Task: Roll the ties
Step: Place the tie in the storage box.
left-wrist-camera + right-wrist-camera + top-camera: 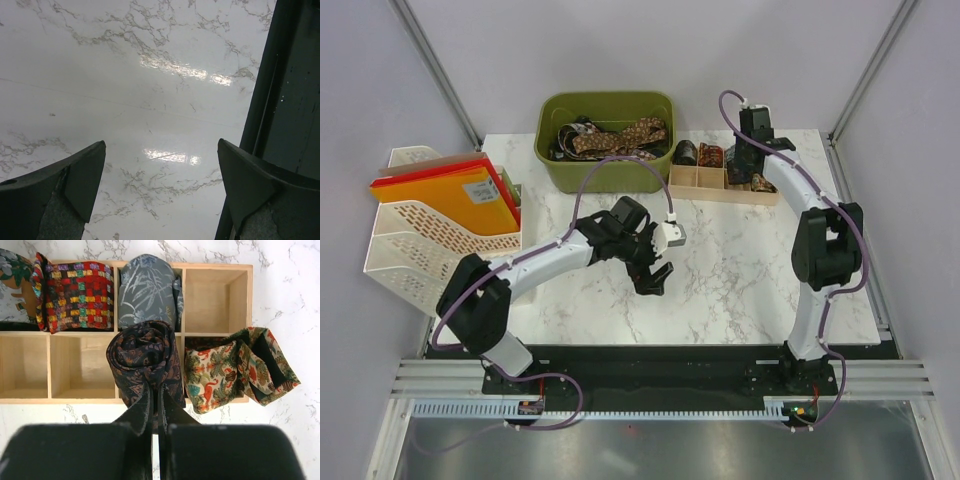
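Right fingers (155, 407) are pressed together, clamped on the lower edge of a dark rolled tie (145, 355). The roll stands just past the fingertips, right over the wooden tray (215, 334), though whether it touches the wood is hard to call. Straight beyond the roll, a grey leaf-print roll (147, 287) fills a far compartment, and just left of that sits a red-and-yellow checked roll (80, 295). Close to the right of the fingertips, a green-and-orange print tie (225, 370) lies loosely rolled in a near compartment, one end spilling over the tray's edge. Over to the other arm: left fingers (160, 170) stand wide apart, with only the marbled worktop (150, 75) showing between them and below. Seen from above, the green bin (552, 150) sits well beyond those fingers at the far side of the worktop, with loose ties (620, 135) heaped in a tangle inside it.
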{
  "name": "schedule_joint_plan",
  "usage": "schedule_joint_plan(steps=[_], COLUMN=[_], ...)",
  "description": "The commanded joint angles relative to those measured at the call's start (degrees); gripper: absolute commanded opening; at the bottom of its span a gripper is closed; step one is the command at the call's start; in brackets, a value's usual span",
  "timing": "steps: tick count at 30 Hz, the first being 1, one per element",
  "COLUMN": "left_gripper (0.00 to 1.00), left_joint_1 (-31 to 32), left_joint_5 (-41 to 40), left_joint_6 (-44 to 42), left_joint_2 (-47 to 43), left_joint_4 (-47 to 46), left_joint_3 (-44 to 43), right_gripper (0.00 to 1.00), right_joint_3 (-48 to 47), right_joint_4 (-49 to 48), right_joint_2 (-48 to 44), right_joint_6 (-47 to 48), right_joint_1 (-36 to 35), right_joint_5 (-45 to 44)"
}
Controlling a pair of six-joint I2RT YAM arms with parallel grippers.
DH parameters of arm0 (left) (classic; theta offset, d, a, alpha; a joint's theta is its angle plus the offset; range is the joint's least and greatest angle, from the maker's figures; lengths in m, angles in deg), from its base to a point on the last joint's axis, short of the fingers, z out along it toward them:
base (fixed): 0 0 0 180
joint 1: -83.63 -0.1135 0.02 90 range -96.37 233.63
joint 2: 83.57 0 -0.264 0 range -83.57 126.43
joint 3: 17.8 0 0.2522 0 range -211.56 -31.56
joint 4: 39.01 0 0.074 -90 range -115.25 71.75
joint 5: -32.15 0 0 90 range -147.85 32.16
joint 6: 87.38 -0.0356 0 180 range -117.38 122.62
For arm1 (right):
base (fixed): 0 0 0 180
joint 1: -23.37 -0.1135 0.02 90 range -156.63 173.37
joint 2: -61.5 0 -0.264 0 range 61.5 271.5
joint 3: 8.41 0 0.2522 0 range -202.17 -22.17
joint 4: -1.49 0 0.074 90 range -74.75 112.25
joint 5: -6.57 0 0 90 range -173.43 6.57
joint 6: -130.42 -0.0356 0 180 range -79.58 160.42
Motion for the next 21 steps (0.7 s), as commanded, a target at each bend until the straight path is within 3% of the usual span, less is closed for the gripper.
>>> schedule_joint_plan(steps=[1, 12, 21], left_gripper=[1.0, 1.0, 1.0], left_joint_1=[-0.4, -0.4, -0.4], left_joint_5=[1.9, 3.0, 3.6], left_joint_6=[2.8, 2.6, 2.8], left_joint_2=[-4.0, -7.2, -8.6], left_joint_4=[-0.5, -0.5, -0.6], left_joint_3=[0.9, 4.0, 5.6], right_gripper=[0.0, 0.0, 0.0], right_joint_3=[-5.7, -5.7, -7.7], right_joint_4=[0.6, 5.7, 7.9], right_joint_2=[2.3, 4.1, 8.3], right_joint_6=[1.9, 4.9, 2.2], right_joint_1=[-2.0, -3.2, -3.2], right_joint_5=[-6.1, -11.6, -10.3])
